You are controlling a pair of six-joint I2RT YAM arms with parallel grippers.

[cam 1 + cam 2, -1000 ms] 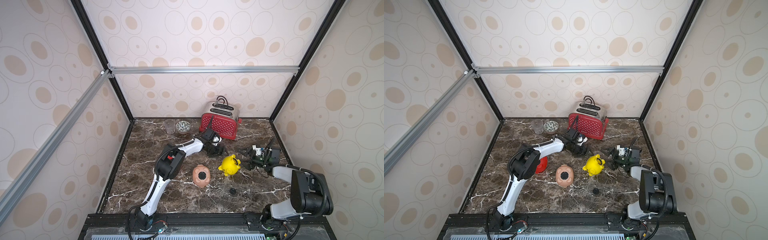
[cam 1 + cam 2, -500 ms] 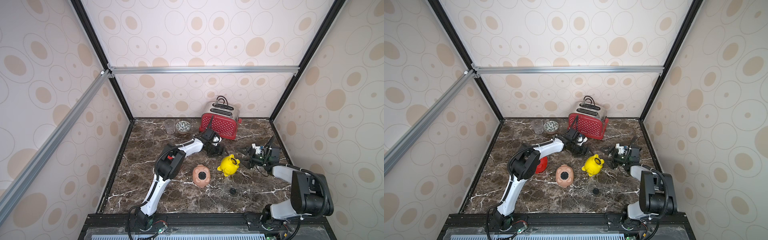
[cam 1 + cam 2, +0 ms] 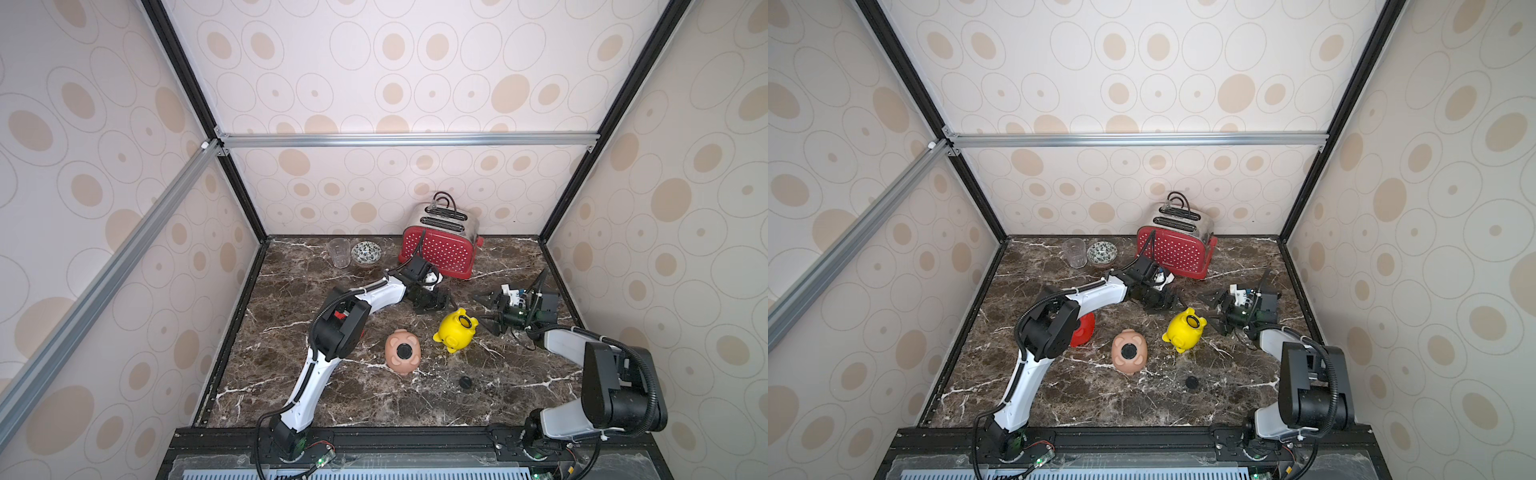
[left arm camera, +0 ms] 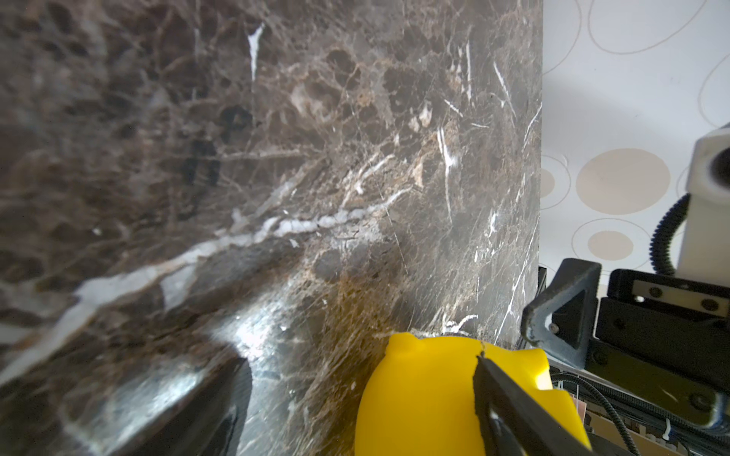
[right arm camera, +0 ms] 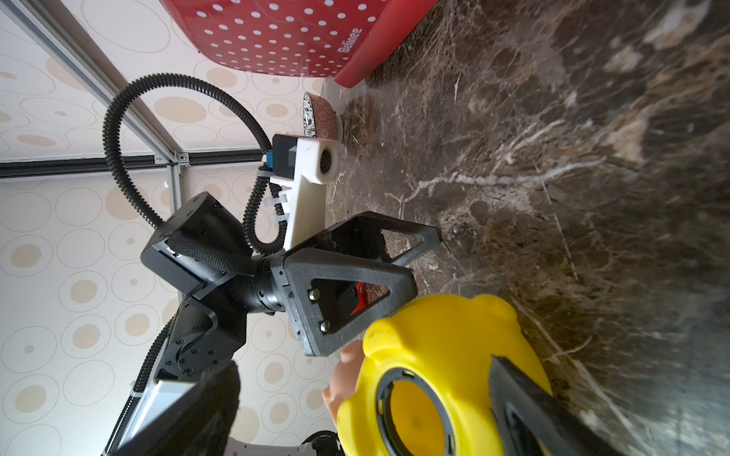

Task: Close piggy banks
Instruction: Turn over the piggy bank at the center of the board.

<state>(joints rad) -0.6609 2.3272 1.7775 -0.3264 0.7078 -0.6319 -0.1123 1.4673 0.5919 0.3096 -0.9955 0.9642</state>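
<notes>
The worst risk is crowding. The left gripper (image 3: pixel 434 302) and the right gripper (image 3: pixel 481 312) are both hanging low over the desk (image 3: pixel 316 399), flanking the yellow piggy bank (image 3: pixel 455 334), and the red dotted toaster (image 3: pixel 438 253) is standing just behind the left one. The left jaws are standing well apart and gripping nothing. The right jaws are spread fully wide, also empty, with the pig lying near their mouth. A hasty reach could be driving one gripper into the other.

The yellow piggy bank is lying tipped on its rounded side, with its belly hole (image 5: pixel 411 414) gaping towards the right gripper. A nudge from either side is likely sending it rolling or skidding. The left arm (image 3: pixel 1050 328) is hiding most of the red piggy bank (image 3: pixel 1083 329), so a wide swing could be knocking that pig unseen. The black plug (image 3: pixel 465 381) is lying flat near the desk's front, apart from every pig. Small and low, it is probably going to slip from the jaws.

Counting down:
- One desk.
- One toaster.
- Two arms.
- Three piggy banks: one yellow, one red, and one pale pink piggy bank (image 3: pixel 402 353) lying belly up between them. Its hole is showing solid black, so it is probably plugged.
- One glass tumbler (image 3: pixel 338 253).
- One patterned bowl (image 3: pixel 365 253).
- One loose plug.
</notes>
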